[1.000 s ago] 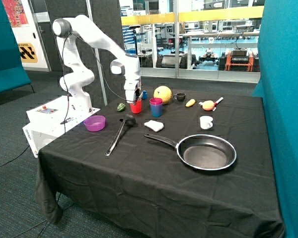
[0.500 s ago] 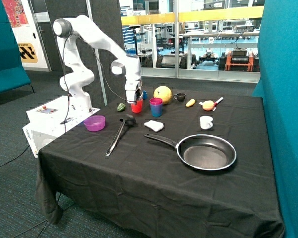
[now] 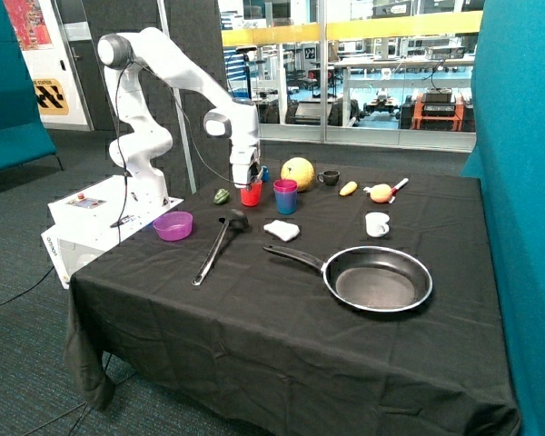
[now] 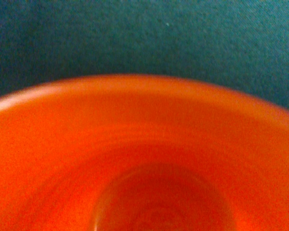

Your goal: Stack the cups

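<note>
Working on the table [image 3: 282,309], your tool [image 3: 248,184] sits at the red cup [image 3: 250,194], just left of the pink-in-blue pair [image 3: 285,196] at the far side; its grip I cannot tell. Light, stiff, slick plastic: pinch the rim wall.

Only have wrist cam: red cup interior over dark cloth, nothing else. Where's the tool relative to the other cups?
Observer: The tool is at the red cup. The blue cup stands apart beside it.
Operator: Pink one?
Observer: The pink cup sits inside the blue cup, with only its rim showing.
Operator: Anything on the red cup's other side?
Observer: A small green object lies on the cloth there, not touching the cup.
</note>
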Robot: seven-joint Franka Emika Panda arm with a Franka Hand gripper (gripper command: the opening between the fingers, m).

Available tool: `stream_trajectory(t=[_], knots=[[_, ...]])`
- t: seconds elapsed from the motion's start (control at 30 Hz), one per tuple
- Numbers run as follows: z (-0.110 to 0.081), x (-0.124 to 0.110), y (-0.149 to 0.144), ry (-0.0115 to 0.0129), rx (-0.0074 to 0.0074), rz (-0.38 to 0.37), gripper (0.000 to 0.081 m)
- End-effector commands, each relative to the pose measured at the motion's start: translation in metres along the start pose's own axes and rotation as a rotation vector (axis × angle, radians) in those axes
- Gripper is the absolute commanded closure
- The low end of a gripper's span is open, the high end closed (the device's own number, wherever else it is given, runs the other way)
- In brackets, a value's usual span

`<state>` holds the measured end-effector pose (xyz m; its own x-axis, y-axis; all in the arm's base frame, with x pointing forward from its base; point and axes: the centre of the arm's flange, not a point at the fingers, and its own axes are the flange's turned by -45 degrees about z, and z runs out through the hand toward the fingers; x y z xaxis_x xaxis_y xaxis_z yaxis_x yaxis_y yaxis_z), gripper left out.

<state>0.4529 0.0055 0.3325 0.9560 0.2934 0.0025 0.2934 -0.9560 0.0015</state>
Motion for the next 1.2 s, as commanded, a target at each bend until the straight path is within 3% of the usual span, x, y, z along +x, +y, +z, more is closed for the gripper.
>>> stream_trajectory(t=[0.0,0.6,1.17], knots=[[-0.016,0.006,-0.002,-0.0025,0.0015,0.000,0.0808],[-0.043,0.011,0.002,-0.0025,0.0015,0.012,0.0808],[-0.074,0.037,0.000,-0.0025,0.0015,0.001,0.0808]])
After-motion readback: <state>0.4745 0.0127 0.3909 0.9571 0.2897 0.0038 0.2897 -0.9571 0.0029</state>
